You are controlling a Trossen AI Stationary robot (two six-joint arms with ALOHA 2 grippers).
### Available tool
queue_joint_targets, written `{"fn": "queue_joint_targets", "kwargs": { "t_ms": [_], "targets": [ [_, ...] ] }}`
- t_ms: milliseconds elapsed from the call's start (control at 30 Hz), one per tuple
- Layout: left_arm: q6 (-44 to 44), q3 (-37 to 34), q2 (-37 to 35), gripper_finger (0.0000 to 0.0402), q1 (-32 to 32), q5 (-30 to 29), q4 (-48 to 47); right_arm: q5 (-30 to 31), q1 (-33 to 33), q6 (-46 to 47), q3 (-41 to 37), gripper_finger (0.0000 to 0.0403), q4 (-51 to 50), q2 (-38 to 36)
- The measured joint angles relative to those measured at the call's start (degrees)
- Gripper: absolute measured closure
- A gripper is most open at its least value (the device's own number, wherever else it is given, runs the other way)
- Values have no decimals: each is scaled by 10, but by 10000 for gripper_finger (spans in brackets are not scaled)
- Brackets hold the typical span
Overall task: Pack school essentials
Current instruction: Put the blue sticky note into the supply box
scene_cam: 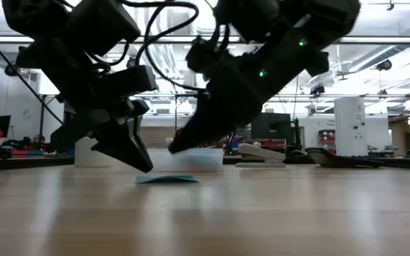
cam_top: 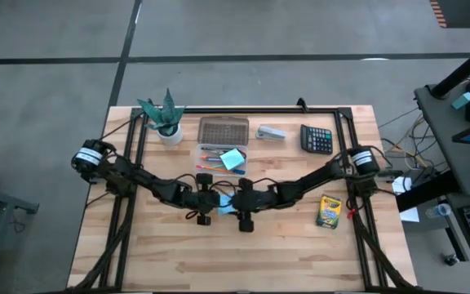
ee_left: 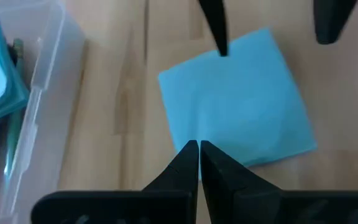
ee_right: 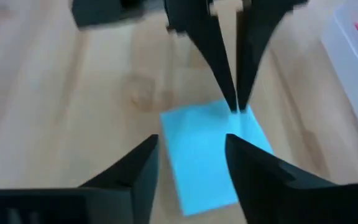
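Note:
A light-blue square notepad lies flat on the table between my two grippers; it also shows as the notepad and the notepad. My left gripper is shut, its tips down at the pad's left edge. My right gripper is open and hovers over the pad's right side, its fingers slightly above it in the low view. A clear box holds pens and another blue pad. The crayon box lies flat near the right arm. My left gripper has its shut fingertips on the notepad's edge on the side facing the left arm. They come slanting down from the table's left. The pad lies flat on the table. Whether a sheet is caught between the tips I cannot tell.
A potted plant, a brown-tinted tray, a grey stapler and a black calculator stand along the far side. A black frame borders the table. Bare wood lies toward the near edge.

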Motion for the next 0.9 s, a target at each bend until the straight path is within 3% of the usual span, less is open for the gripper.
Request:
{"fn": "queue_joint_targets", "kwargs": {
  "t_ms": [167,367,900],
  "targets": [
    [0,-3,0,401,6,-2,6,8,-1,-25,45,179,-60,32],
    [-3,-7,2,401,7,-2,4,6,-3,-32,61,153,-63,58],
    [-24,-9,2,402,8,79,17,31,-17,-39,59,185,-50,71]
  ]
}}
